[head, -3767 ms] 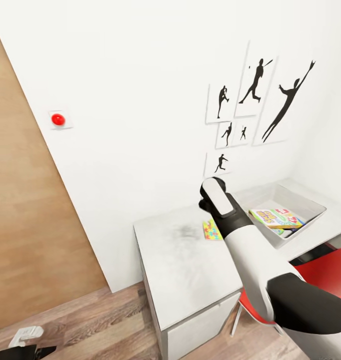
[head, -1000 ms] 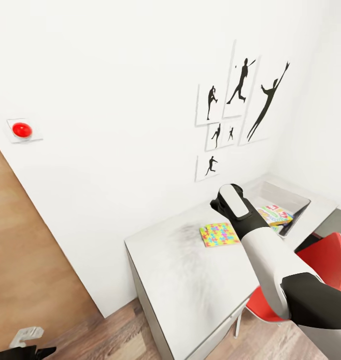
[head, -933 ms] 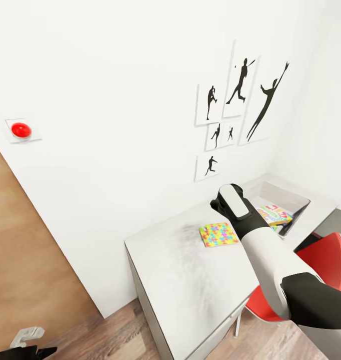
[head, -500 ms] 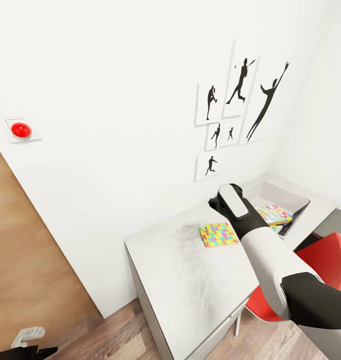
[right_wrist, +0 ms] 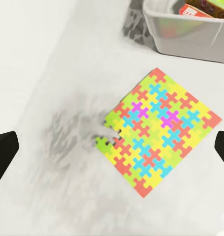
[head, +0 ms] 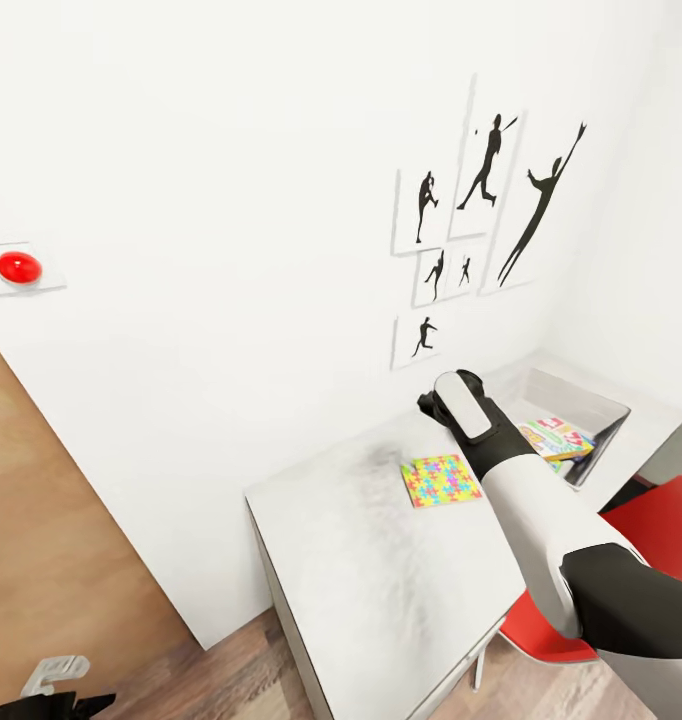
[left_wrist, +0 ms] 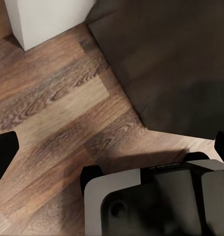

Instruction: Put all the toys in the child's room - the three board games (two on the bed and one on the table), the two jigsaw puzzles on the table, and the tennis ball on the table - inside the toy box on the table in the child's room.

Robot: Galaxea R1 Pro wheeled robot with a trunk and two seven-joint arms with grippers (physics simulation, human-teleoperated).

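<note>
The table [head: 381, 580] runs along the white wall, and near its far end sits the toy box [head: 606, 412], already holding at least one printed game box [head: 556, 437]. Between the box and the bare middle of the tabletop lies a jigsaw puzzle [head: 441, 480], flat and square, one corner close to the box wall. The right gripper [right_wrist: 112, 147] hangs above the puzzle with its two dark fingertips spread wide at either edge of the wrist view, nothing between them. The step in hand looks like picking up this puzzle. Since it lies flush on the surface, a straight pinch from above would probably slip; better to come down at one edge, perhaps the notched corner, and lift or slide it toward the box. The left gripper [left_wrist: 112, 147] hangs low over the wood floor, fingers likewise apart, though the view there is dim.
</note>
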